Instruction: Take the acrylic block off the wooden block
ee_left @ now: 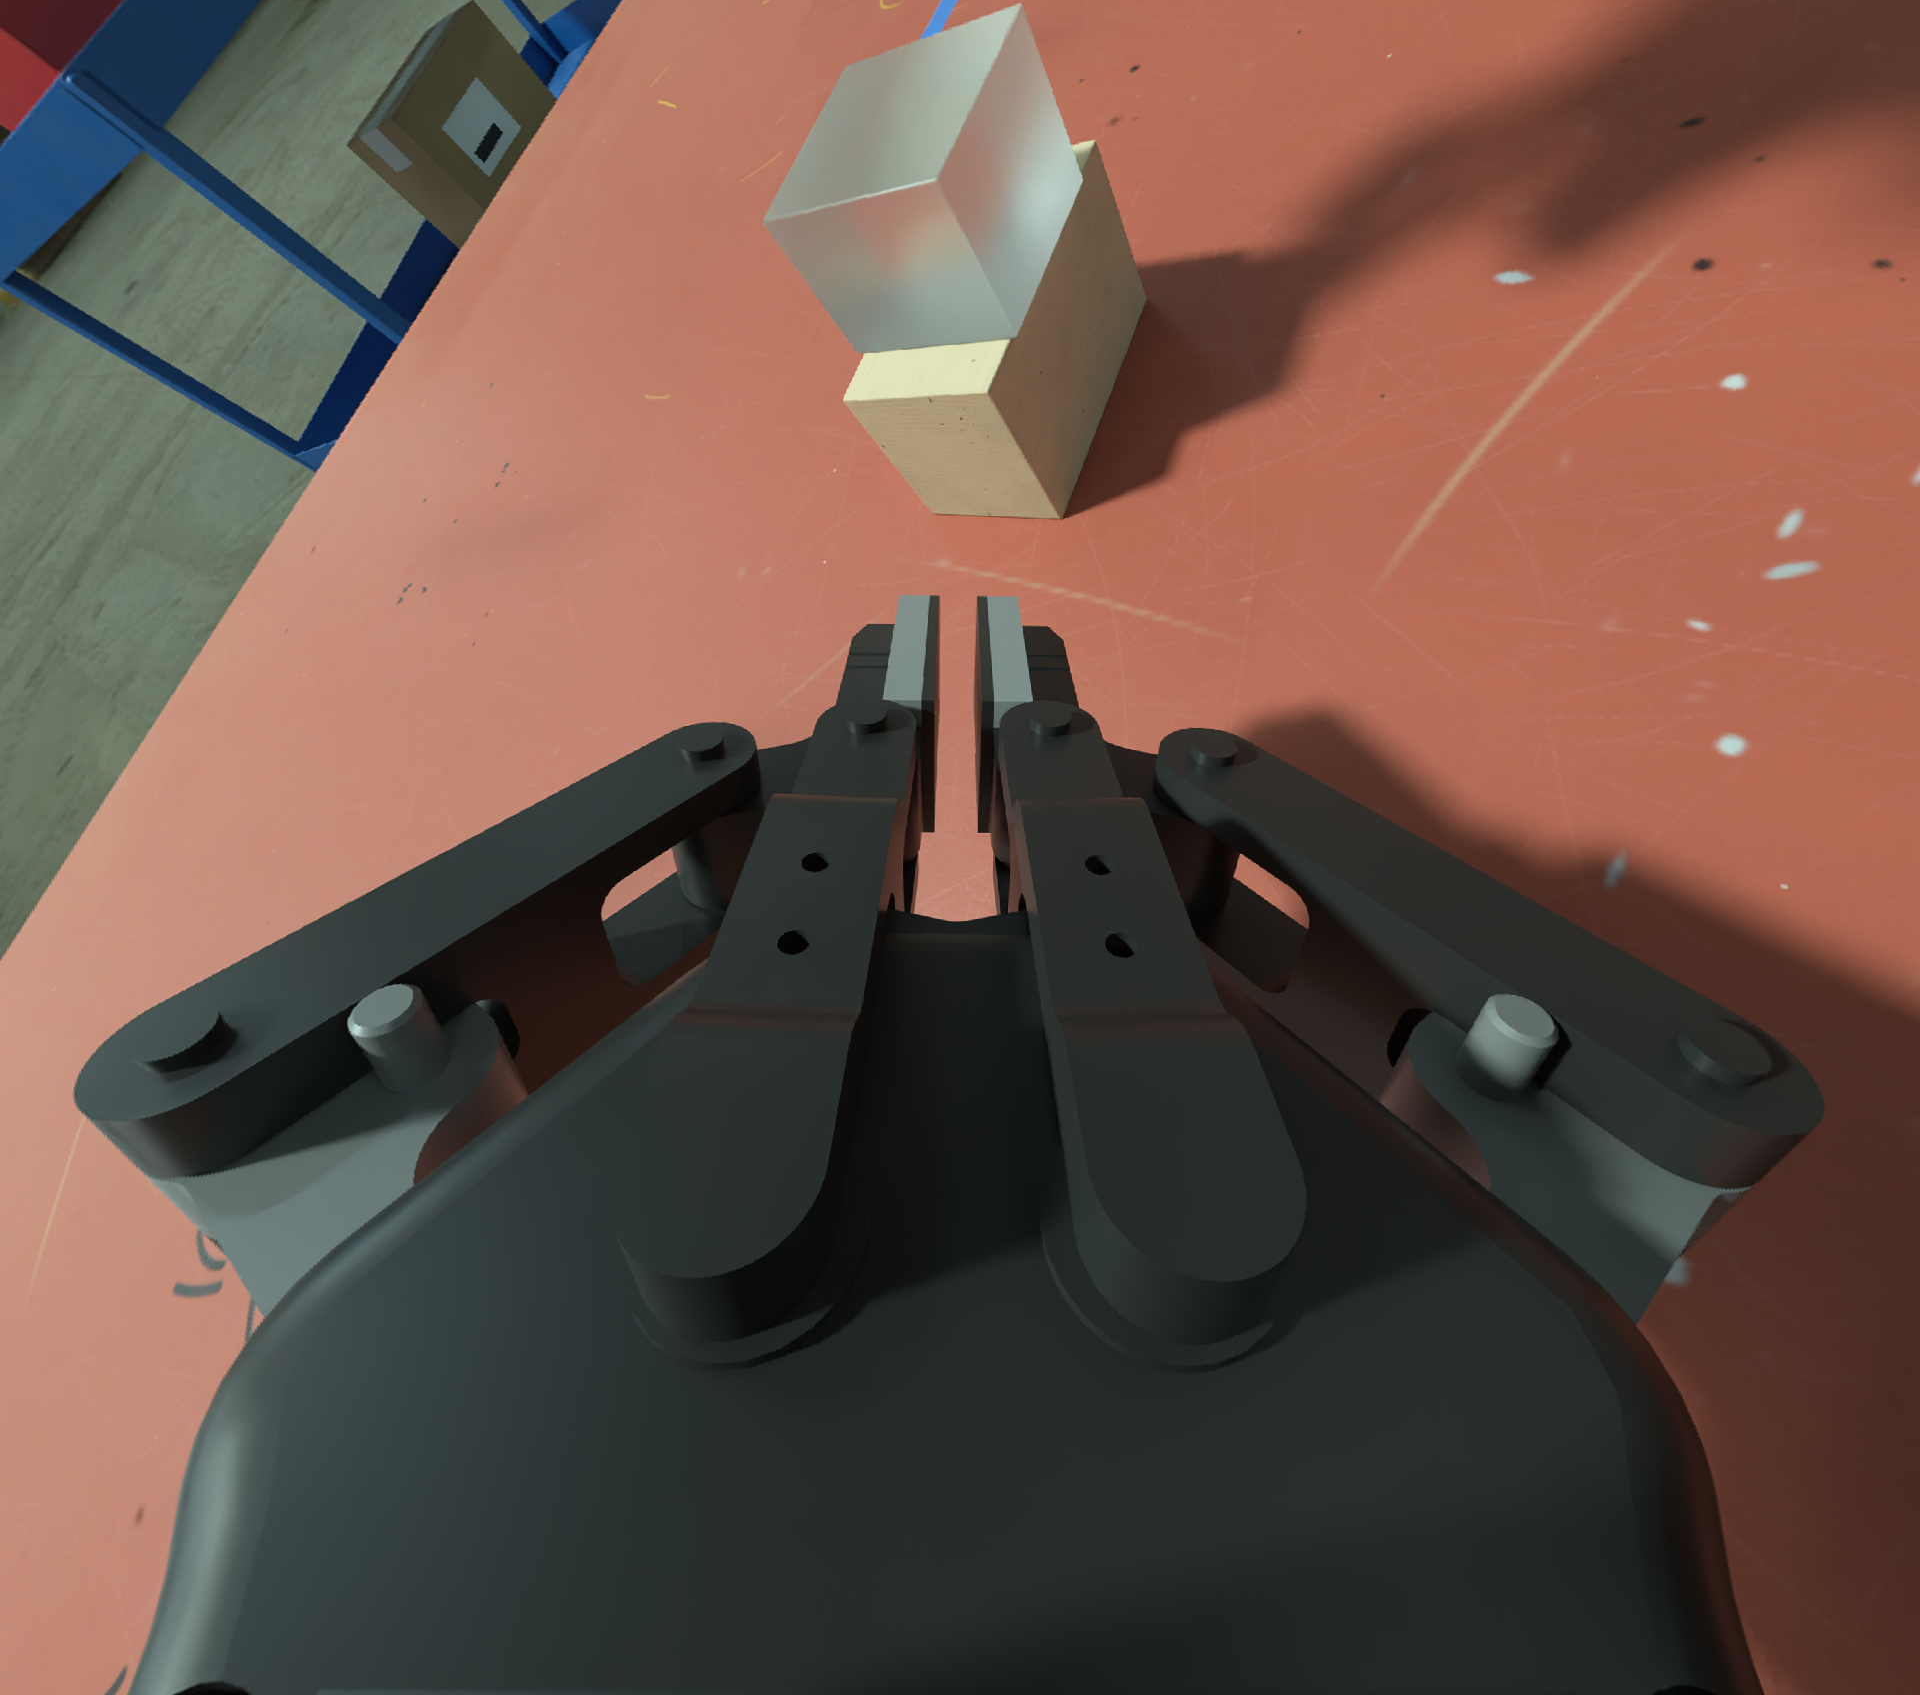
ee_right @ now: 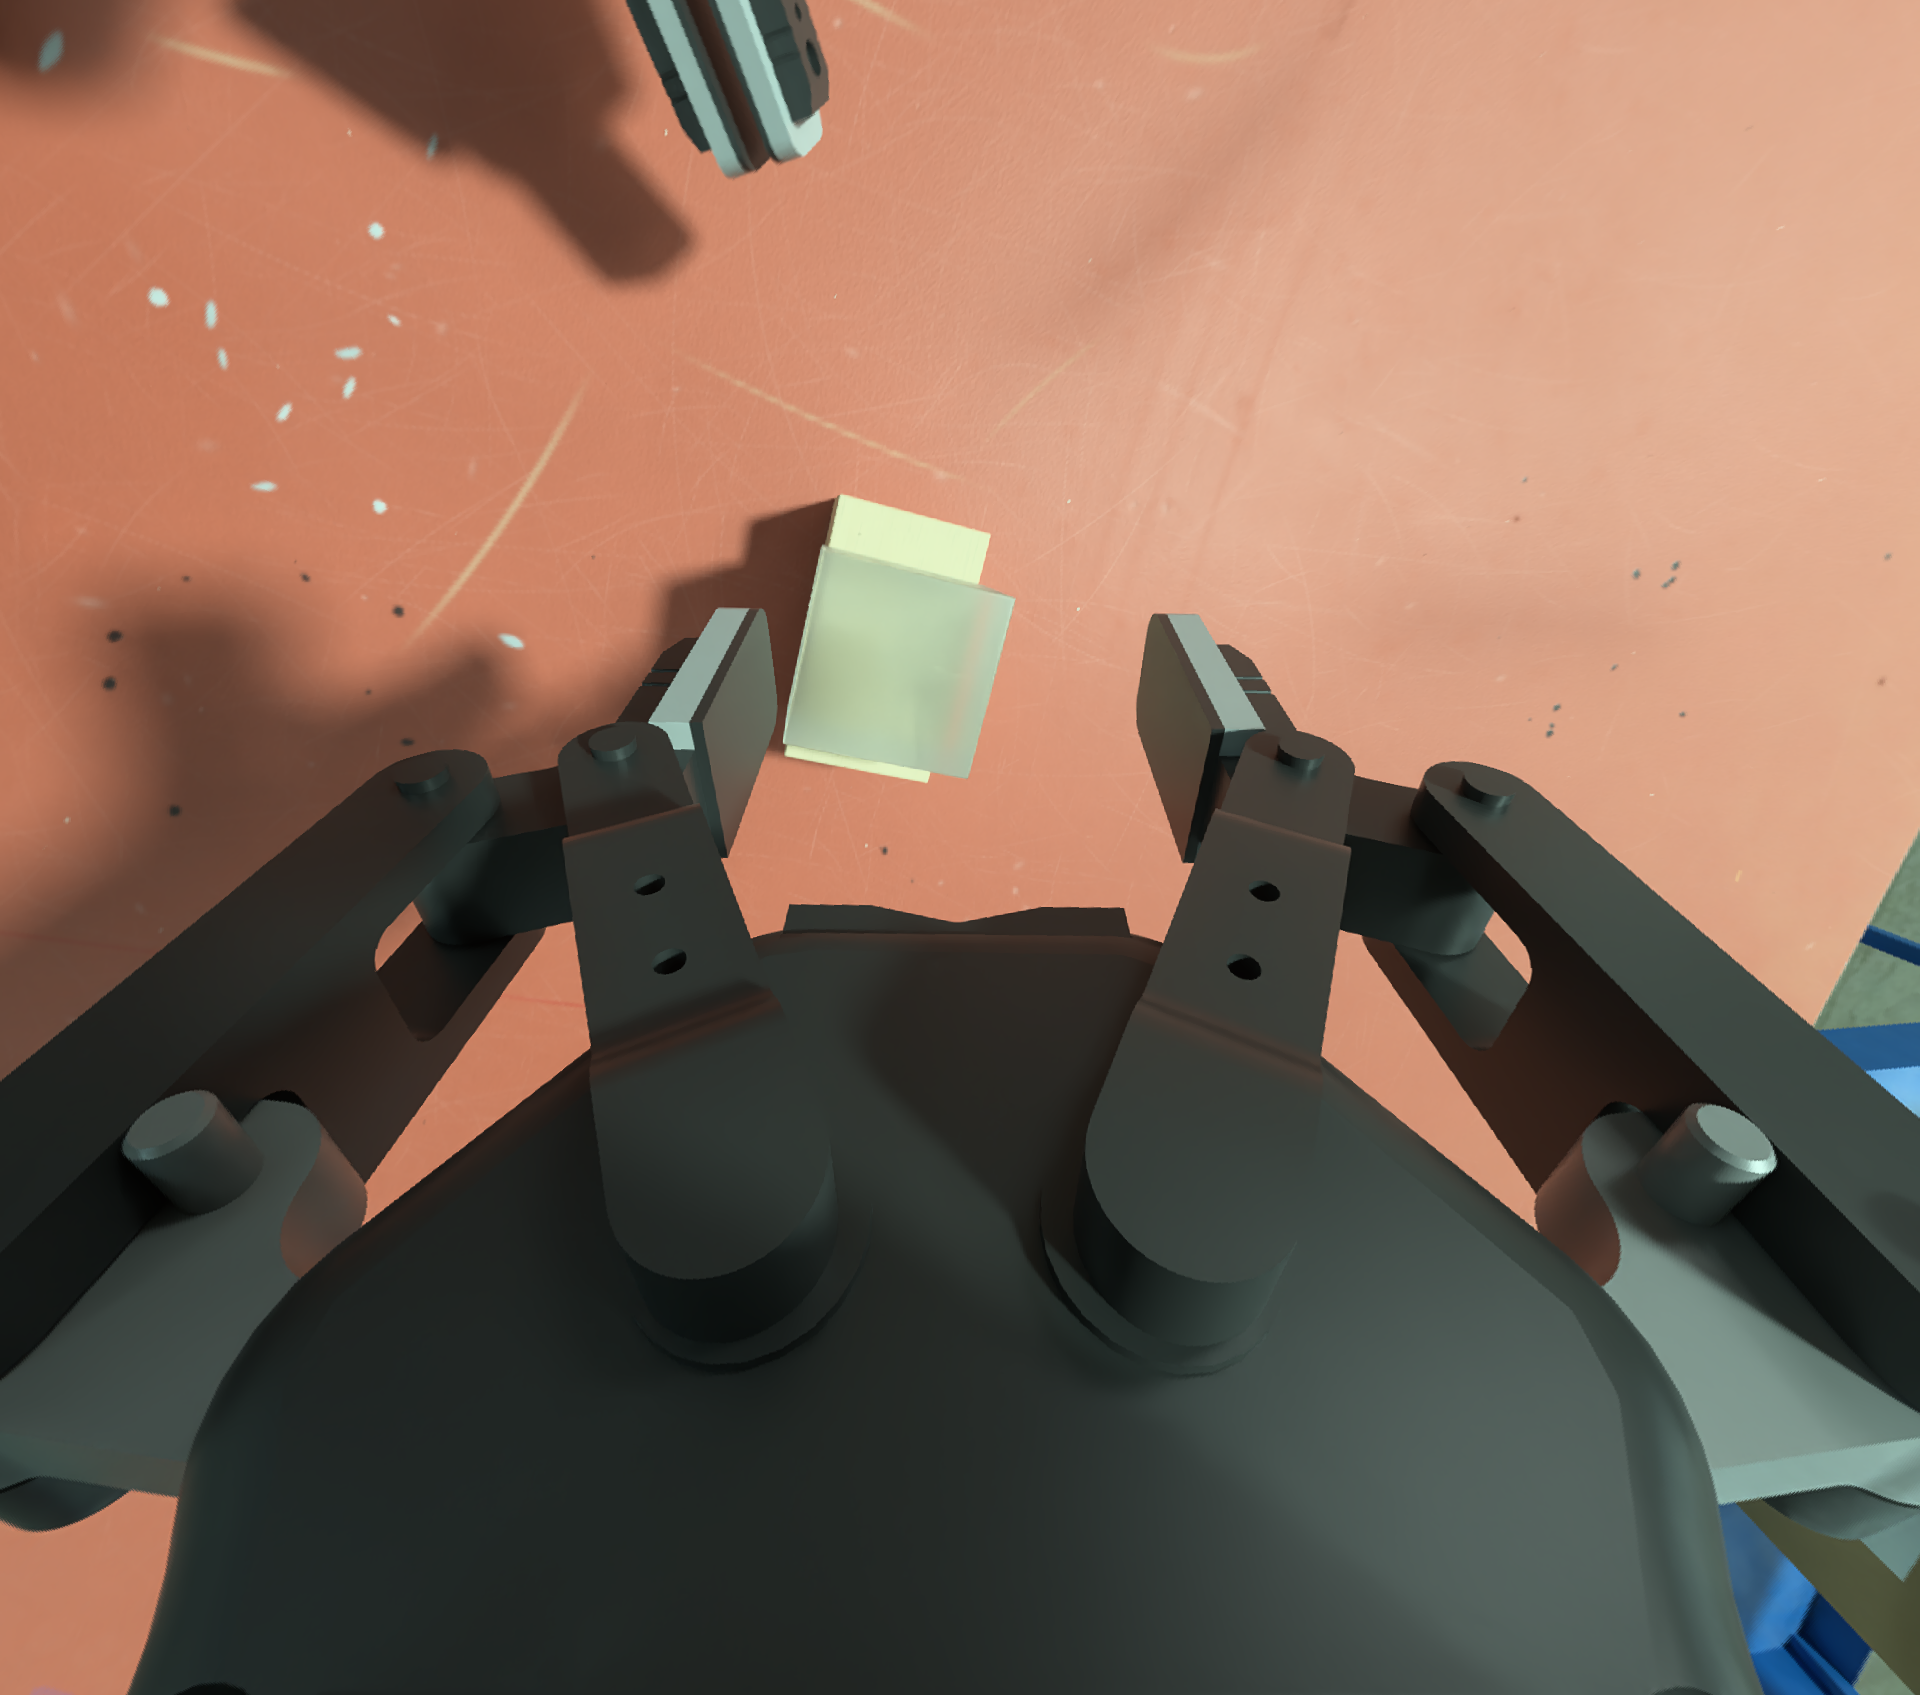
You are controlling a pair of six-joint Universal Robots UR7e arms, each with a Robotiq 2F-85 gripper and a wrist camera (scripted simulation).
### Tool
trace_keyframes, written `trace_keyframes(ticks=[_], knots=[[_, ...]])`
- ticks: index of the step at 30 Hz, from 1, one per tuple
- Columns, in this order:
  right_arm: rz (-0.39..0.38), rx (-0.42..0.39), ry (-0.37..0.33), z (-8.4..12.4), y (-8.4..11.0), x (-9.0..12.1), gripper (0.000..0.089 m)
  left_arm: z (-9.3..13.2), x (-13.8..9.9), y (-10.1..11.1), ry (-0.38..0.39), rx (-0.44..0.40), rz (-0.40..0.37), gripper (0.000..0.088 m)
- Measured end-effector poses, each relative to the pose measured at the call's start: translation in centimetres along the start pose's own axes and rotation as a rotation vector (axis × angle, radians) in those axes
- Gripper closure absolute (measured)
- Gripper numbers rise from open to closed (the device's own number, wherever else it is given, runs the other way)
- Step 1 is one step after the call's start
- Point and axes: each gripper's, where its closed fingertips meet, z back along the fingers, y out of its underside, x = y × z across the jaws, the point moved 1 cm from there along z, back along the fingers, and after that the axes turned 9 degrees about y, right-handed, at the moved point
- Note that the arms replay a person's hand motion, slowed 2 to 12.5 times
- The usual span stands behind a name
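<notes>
The scuffed, salmon-red table top (ee_left: 1403, 502) carries everything, marked with scratches and pale flecks. Beyond its edge, on the floor, stand a blue metal frame (ee_left: 208, 118) and a brown cardboard box (ee_left: 447, 118).

Of the two black two-finger grippers, the right gripper (ee_right: 956, 710) looks straight down on the stack with its fingers spread wide and nothing between them. One pad (ee_right: 727, 700) lies just beside the stack's edge, the other well off to the far side, so the spread is not centred on it. The left gripper (ee_left: 958, 648) hangs low near the table, short of the stack, its pads drawn nearly together around a thin gap, holding nothing.

The pale square-cut wooden block (ee_left: 997, 419) rests on the table, and the frosted, translucent acrylic block (ee_left: 925, 191) sits on top of it, shifted a little so that one side overhangs.

The acrylic block looks rigid and of moderate weight, with smooth faces that are probably slippery. Two opposite vertical faces offer the best hold, with the pads flat against them and clear of the wood below. A grip across corners would likely slip, and sideways contact could nudge the lighter-looking wooden block.
</notes>
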Motion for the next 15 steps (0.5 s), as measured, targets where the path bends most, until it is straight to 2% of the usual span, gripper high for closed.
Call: trace_keyframes(ticks=[8,15], knots=[[-0.054,-0.152,0.108,1.4,-0.8,-0.1,0.0272,0.0,-0.1,-0.1,0.016,-0.010,0.012,0.0821],[-0.127,-0.343,0.210,3.0,-1.0,0.3,0.0279,-0.1,-0.4,0.0,0.056,-0.017,0.050,0.0821]])
